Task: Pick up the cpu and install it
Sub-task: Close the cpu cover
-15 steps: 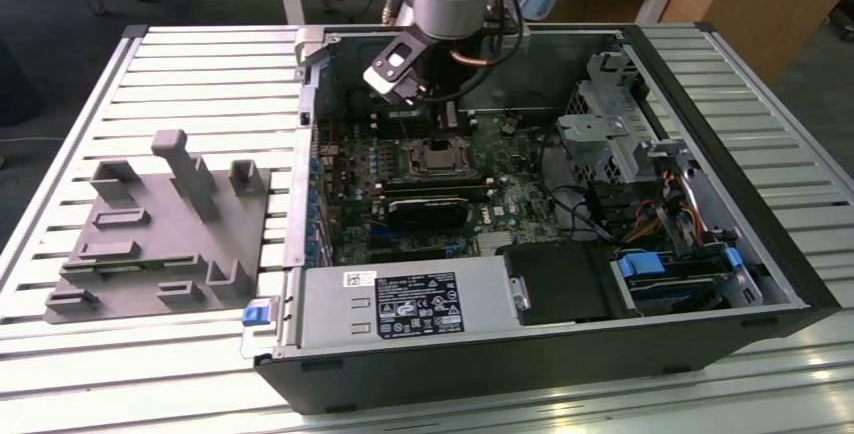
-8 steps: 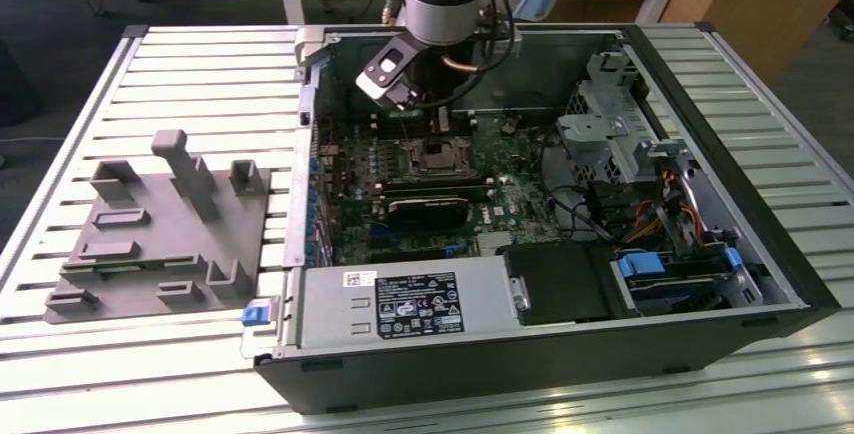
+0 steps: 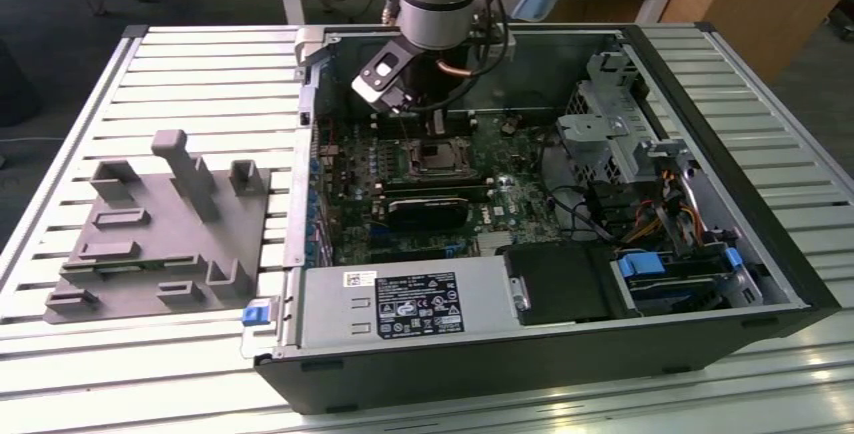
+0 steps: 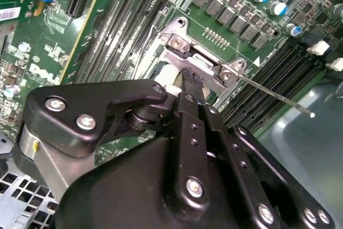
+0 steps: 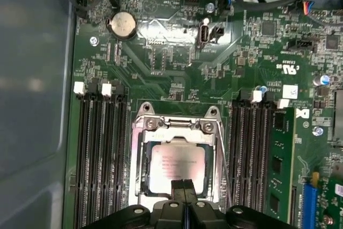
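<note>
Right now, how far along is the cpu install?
The cpu already lies flat inside the socket frame, so pickup and placing look done. The gripper hangs over the cpu's edge, shut and holding nothing. The socket lever sticks out loose, so latching seems left.
</note>
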You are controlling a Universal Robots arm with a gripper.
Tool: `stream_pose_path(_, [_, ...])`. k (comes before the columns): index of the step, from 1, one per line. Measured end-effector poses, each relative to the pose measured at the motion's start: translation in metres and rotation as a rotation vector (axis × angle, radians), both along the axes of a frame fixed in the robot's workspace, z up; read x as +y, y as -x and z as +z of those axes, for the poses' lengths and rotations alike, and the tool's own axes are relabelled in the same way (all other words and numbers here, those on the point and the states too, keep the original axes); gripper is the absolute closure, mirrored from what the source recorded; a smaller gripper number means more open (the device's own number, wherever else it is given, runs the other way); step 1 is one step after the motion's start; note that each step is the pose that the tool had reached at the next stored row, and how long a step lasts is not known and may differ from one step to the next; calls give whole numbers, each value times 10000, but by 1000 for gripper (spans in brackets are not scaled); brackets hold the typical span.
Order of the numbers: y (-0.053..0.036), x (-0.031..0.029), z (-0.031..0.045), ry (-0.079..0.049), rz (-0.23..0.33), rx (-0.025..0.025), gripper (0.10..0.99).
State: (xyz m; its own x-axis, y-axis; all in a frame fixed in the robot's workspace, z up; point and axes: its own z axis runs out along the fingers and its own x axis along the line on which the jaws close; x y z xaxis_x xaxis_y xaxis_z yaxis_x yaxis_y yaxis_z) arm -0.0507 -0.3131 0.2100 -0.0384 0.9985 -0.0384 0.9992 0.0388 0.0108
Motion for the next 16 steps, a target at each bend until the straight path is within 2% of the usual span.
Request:
stream_pose_path(10, [25,28,-79,1,2,0,980])
stream_pose_path(16, [25,30,-86,6,1,-1,980])
